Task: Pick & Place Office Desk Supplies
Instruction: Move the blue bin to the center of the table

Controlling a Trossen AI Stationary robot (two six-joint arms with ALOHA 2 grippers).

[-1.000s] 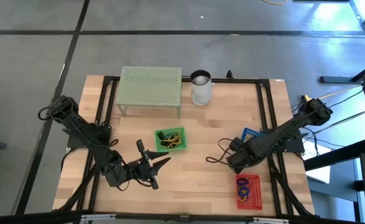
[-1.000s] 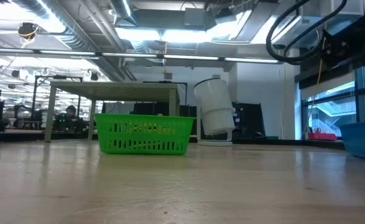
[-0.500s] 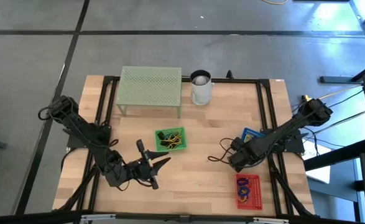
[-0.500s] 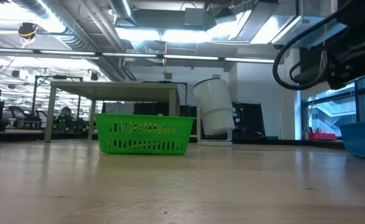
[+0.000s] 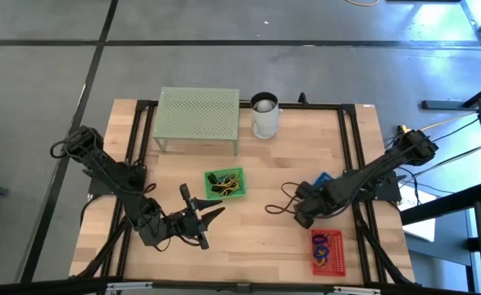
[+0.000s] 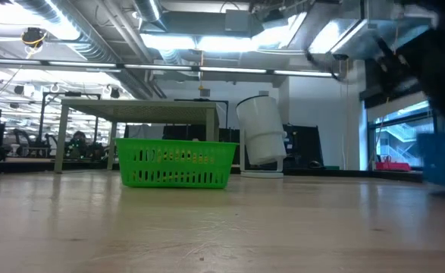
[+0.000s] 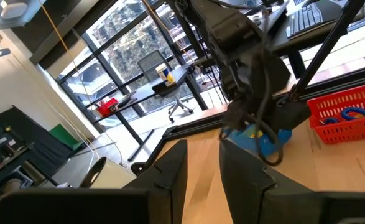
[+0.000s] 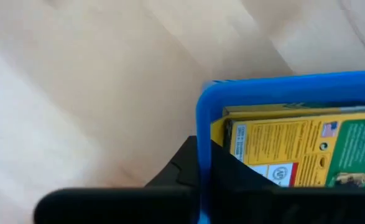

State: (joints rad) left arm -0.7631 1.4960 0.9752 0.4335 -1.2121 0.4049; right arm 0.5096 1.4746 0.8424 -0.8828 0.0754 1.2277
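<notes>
right gripper (image 8: 204, 171) clenched on blue bin (image 8: 294, 93) rim, likely to drag it | left gripper (image 5: 197, 215) part-spread, empty, waiting near green basket (image 5: 224, 183)

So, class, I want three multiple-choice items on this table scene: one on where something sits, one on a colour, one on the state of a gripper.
1. Where does the white cup stand?
A. beside the pale green mesh stand
B. inside the red basket
C. under the left arm

2. What colour is the basket that the right gripper has hold of?
A. green
B. blue
C. red

3. How does the right gripper stand?
A. wide open above the table
B. shut on the basket's rim
C. out of sight

Answers: 1 A, the high view shows them side by side at the far edge. 2 B, the right wrist view shows a blue rim. 3 B, its fingers straddle that wall.
</notes>
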